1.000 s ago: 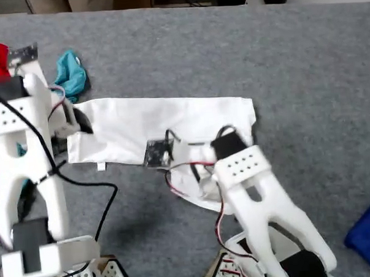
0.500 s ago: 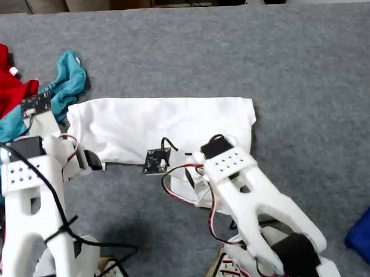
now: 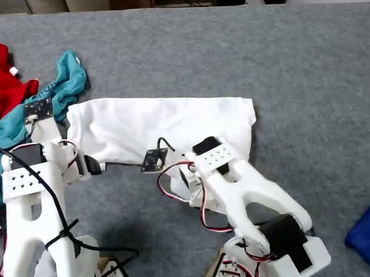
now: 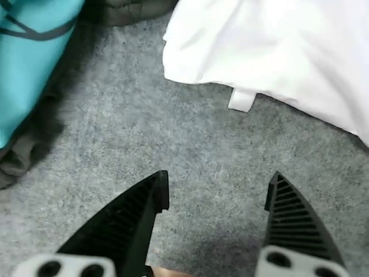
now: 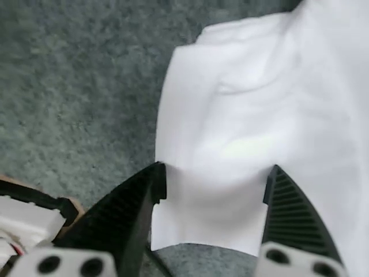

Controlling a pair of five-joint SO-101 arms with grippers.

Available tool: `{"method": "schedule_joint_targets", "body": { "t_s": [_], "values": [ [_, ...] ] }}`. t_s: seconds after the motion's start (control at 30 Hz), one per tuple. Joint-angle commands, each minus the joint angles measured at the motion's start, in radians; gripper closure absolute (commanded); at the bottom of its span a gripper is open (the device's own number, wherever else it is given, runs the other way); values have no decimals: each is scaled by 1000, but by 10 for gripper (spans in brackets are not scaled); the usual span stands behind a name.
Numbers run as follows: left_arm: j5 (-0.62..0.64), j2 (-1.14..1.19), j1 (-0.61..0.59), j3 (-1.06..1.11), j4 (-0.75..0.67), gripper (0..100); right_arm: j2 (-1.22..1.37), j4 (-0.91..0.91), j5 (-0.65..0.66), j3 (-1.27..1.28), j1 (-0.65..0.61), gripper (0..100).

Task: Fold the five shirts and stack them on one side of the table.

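Right pincer point(image 5: 216, 167) splayed wide over white shirt point(image 5: 259, 104), left pincer point(image 4: 220, 176) likewise, just short of it.

Both arms pulled back toward 6 o'clock. The left tool point(image 4: 219, 190) was at the 9 o'clock edge of the white shirt point(image 3: 166, 124). It's now over bare surface point(image 3: 305, 78), just off the shirt's 7 o'clock corner. That move uncovered the red shirt point(image 3: 1, 85) and teal shirt point(image 3: 66, 82) at 10 o'clock. The right arm also slid slightly toward 6 o'clock, and the right tool point(image 5: 216, 176) now sits over the shirt's 6 o'clock edge.
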Motion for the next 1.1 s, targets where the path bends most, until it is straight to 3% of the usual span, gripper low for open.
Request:
{"method": "schedule_joint_targets", "body": {
  "t_s": [0.0, 0.27, 0.57, 0.8, 1.07],
  "values": [
    [-9, -24, -12, -3, -14, 721, 8, -23, -25, 15, -51, 720],
    [-9, -24, -12, -3, -14, 721, 70, -57, -26, 44, -56, 731],
    [-9, -24, -14, -3, -14, 721, 105, -61, -21, 33, 56, 950],
    [-9, -24, -14, -3, -14, 721, 97, -40, -21, -21, 101, 952],
    [-44, -24, -14, -3, -12, 721, 105, 155, 5, -280, 148, 954]
  ]
}}
